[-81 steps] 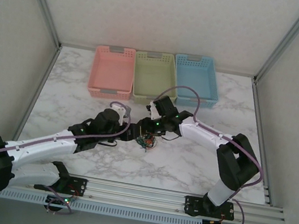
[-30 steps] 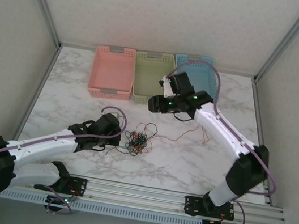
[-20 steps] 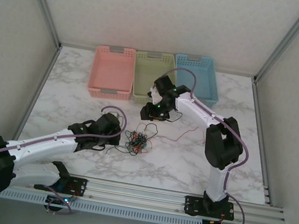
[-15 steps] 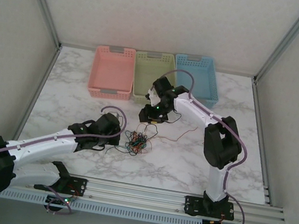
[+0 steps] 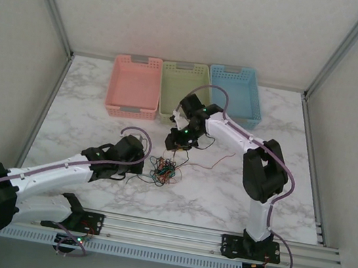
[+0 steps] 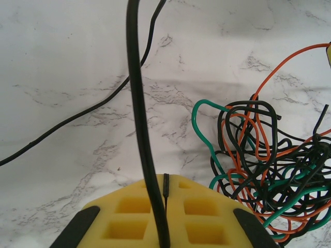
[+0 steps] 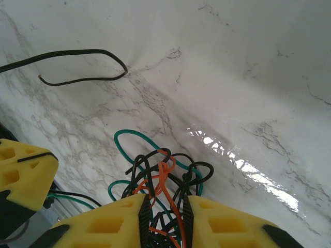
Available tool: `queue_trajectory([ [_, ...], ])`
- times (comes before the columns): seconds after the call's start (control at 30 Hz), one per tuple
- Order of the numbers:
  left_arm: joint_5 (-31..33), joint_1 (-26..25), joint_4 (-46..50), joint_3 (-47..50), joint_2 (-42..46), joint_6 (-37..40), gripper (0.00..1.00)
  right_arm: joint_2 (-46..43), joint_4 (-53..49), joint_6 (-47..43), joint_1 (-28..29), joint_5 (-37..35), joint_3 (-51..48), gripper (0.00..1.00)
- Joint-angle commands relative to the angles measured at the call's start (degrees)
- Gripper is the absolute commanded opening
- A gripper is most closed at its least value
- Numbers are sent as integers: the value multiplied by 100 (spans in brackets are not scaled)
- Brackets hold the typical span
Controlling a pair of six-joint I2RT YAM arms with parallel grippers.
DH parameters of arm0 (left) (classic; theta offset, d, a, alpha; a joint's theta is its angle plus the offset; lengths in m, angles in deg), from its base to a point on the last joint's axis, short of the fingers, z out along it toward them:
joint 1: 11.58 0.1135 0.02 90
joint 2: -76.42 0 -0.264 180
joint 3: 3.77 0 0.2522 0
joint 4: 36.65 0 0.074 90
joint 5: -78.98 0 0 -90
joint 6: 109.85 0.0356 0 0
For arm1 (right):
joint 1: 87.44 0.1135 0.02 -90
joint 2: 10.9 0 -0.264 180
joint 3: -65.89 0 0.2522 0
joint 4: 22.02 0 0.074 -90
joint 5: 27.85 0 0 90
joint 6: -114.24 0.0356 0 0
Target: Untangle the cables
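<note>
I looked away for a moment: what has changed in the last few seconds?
The right tool rose from the tangle toward the baskets, drawing an orange-red cable out to the right, then came back down; its pads now straddle tangle strands. The left tool closed on a black cable; baskets unmoved.

Lower part of cables (image 7: 163, 175) behind right claw (image 7: 164, 204)
</note>
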Motion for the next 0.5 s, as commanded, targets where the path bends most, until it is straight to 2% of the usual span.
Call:
queue_trajectory([
  [0.0,190,65,140,-37,11,81,0,114,-98,-61,35,44,-31,16],
  [0.13,319,65,216,-29,46,37,0,-60,-44,-34,35,-319,-39,1],
  [0.3,570,65,422,-10,244,-103,0,-711,220,126,-206,-681,-248,0],
  [0.47,1366,74,1118,-4,984,-461,0,-1492,760,538,-927,-480,-789,0],
])
